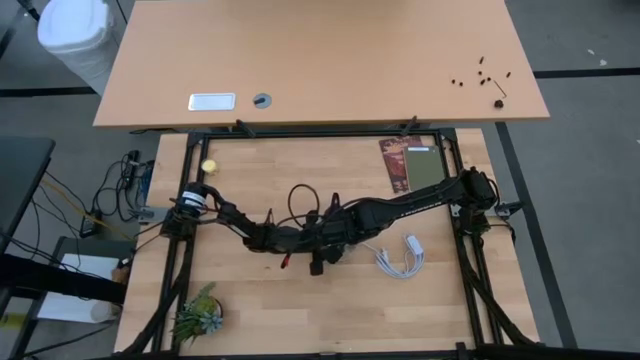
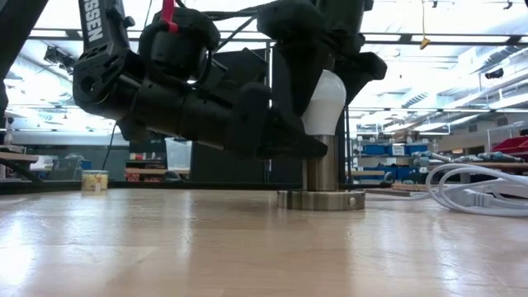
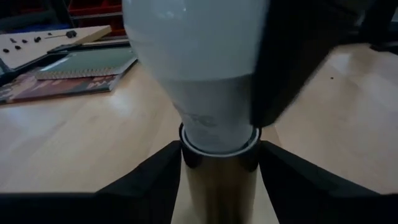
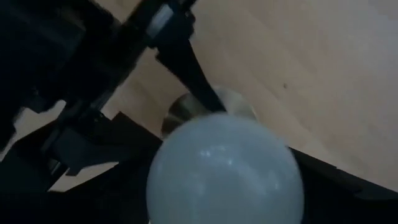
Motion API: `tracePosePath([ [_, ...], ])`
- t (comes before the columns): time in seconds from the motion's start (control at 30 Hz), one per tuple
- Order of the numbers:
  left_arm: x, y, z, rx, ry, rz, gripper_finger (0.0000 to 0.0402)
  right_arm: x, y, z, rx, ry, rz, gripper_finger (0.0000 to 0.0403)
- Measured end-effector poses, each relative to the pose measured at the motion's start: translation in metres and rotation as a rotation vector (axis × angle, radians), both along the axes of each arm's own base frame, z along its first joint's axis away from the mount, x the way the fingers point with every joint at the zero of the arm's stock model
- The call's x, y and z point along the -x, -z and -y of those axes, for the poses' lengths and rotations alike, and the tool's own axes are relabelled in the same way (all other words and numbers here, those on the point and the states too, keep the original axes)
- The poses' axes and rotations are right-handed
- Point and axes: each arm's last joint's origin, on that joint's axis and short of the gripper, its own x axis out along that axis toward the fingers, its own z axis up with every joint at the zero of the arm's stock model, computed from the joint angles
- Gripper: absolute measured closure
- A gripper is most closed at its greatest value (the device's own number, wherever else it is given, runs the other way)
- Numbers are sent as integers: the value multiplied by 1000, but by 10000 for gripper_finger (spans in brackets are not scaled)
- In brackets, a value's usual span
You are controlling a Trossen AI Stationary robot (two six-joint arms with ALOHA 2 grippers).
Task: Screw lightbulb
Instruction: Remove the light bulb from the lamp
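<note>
Coiled cord just beside both pincers

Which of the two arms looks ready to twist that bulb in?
Probably the right: its pincer reaches down over the lightbulb, which stands in the metal socket. The left pincer straddles the socket below, seemingly steadying it.

White cord, small plant, booklet.

Both arms reach in low over the middle of the desk and meet there. The left gripper comes in level from the side, its dark fingers spread and pressed against either side of what stands between them. The right gripper hangs just above it, wrist bent down, fingers parted from overhead.
</note>
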Motion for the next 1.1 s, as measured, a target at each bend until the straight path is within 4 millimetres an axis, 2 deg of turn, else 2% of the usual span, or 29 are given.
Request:
tracePosePath([
  [0.27, -7, -5, 2, 14, 11, 4, 186, 2, 1, 1, -87, 47, -29, 99],
  [0.6, -8, -5, 2, 14, 11, -9, 213, 1, 1, 1, -82, 26, -25, 135],
  [0.77, -8, -4, 2, 13, 11, -11, 221, 1, 1, 1, -78, 4, -28, 126],
  [0.93, -8, -4, 2, 9, 12, -21, 221, 0, 1, 4, -59, -123, -41, 128],
  [1.1, -8, -4, 2, 6, 12, -24, 221, -1, 1, 5, -29, -361, -61, 128],
])
